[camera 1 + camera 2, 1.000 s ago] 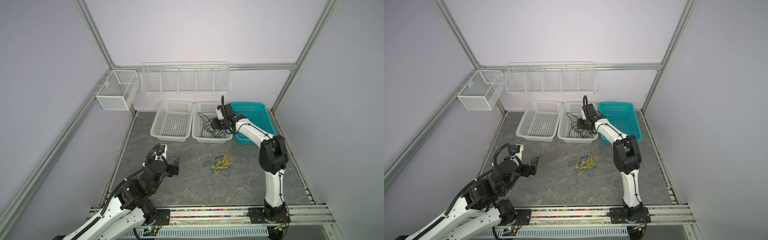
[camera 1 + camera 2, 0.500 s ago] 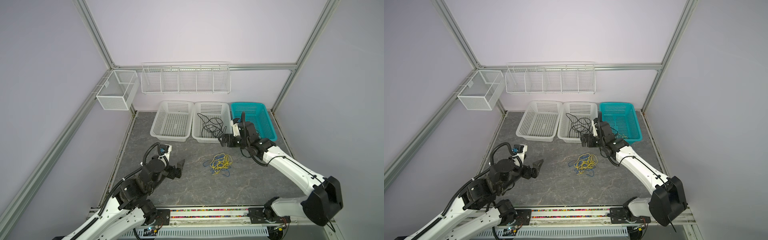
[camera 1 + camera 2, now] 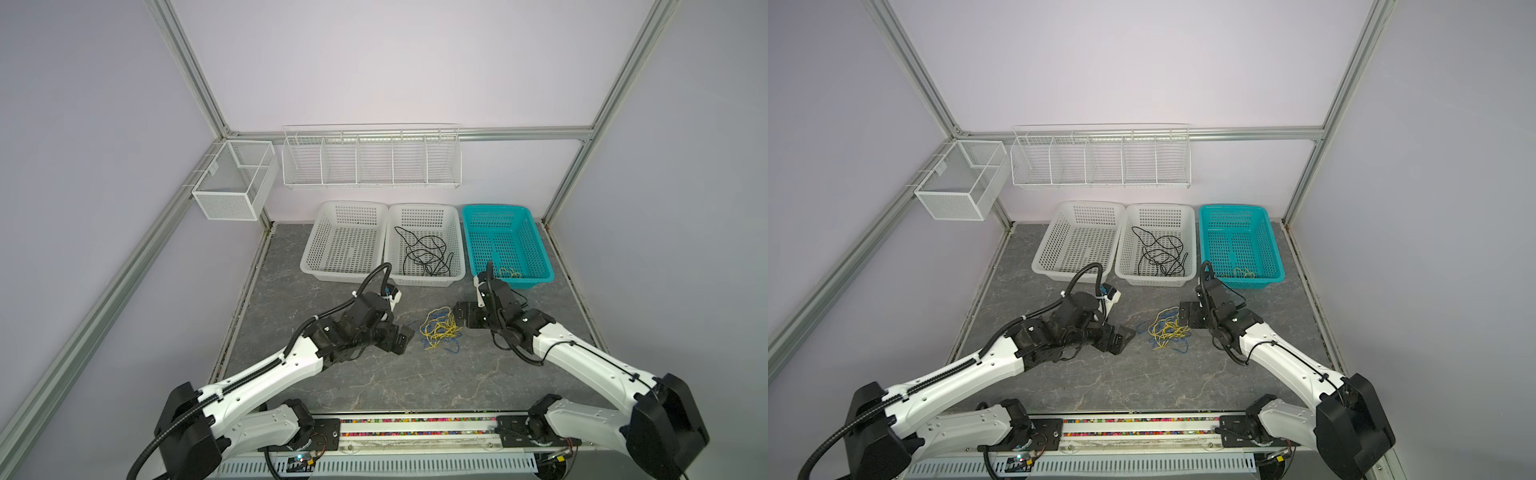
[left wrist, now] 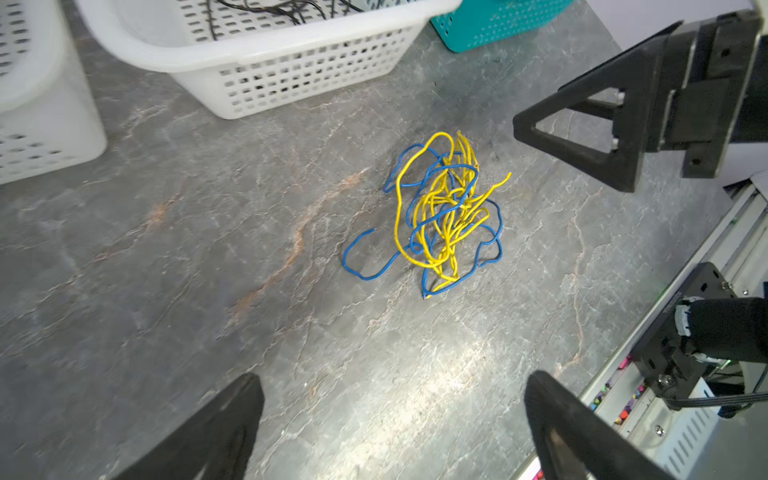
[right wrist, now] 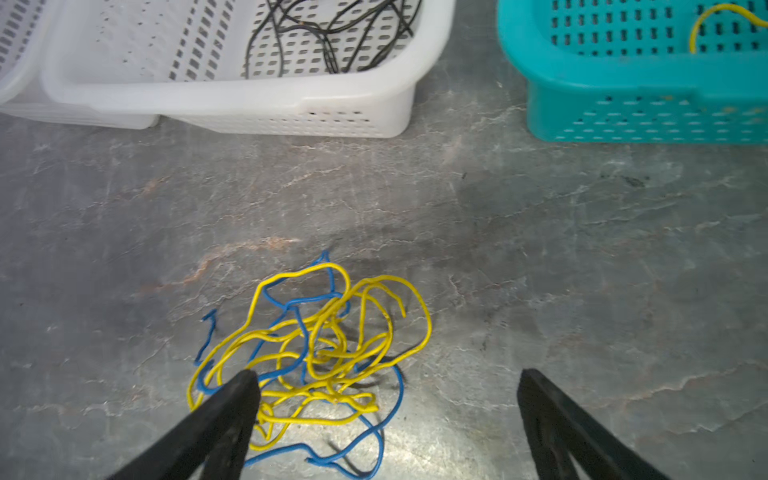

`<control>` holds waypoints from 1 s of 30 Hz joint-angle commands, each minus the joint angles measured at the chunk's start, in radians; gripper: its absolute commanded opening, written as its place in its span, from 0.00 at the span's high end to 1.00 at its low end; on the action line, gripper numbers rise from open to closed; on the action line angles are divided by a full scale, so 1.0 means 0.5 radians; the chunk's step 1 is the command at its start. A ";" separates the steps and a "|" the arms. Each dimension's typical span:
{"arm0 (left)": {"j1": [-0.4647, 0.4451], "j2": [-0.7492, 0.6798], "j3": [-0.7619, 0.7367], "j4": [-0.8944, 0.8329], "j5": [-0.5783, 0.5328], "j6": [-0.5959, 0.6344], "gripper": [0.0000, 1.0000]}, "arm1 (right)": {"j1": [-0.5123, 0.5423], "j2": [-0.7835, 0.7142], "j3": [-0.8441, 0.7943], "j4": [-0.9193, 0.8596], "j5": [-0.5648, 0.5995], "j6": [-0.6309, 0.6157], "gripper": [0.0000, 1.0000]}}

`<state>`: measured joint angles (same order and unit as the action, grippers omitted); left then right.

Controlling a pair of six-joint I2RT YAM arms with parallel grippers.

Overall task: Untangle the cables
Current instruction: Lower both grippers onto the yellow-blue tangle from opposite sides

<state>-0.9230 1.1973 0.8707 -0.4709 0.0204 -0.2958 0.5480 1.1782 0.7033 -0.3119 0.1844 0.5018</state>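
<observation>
A tangle of yellow and blue cables point(image 3: 440, 332) point(image 3: 1169, 330) lies on the grey table in front of the baskets. A black cable point(image 3: 424, 253) point(image 3: 1160, 253) lies loose in the middle white basket. A short yellow cable point(image 3: 509, 272) point(image 5: 723, 20) rests in the teal basket. My left gripper point(image 3: 400, 337) point(image 4: 392, 378) is open just left of the tangle point(image 4: 444, 212), with bare table between its fingers. My right gripper point(image 3: 461, 318) point(image 5: 386, 374) is open at the tangle's right edge. One of its fingers point(image 5: 232, 399) hangs over the strands point(image 5: 316, 353), gripping nothing.
Along the back stand an empty white basket point(image 3: 349, 203), the middle white basket point(image 3: 424, 205) and the teal basket point(image 3: 494, 206). A wire rack point(image 3: 370, 158) and a mesh box point(image 3: 232, 183) hang on the walls. The arms' base rail point(image 3: 415, 428) runs along the front edge.
The right arm swung from over the middle basket, where the black cable stays, down to the tangle's right side, its jaws wider. The left gripper moved right, toward the tangle.
</observation>
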 commanded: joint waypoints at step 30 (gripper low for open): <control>-0.150 1.379 1.068 -0.302 -0.188 0.624 0.45 | -0.173 -0.006 -0.197 0.115 0.033 0.313 0.11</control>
<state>-0.9909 1.8729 1.3895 -0.6071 -0.0669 -0.0067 0.4660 1.1713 0.6167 -0.2852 0.2192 0.6395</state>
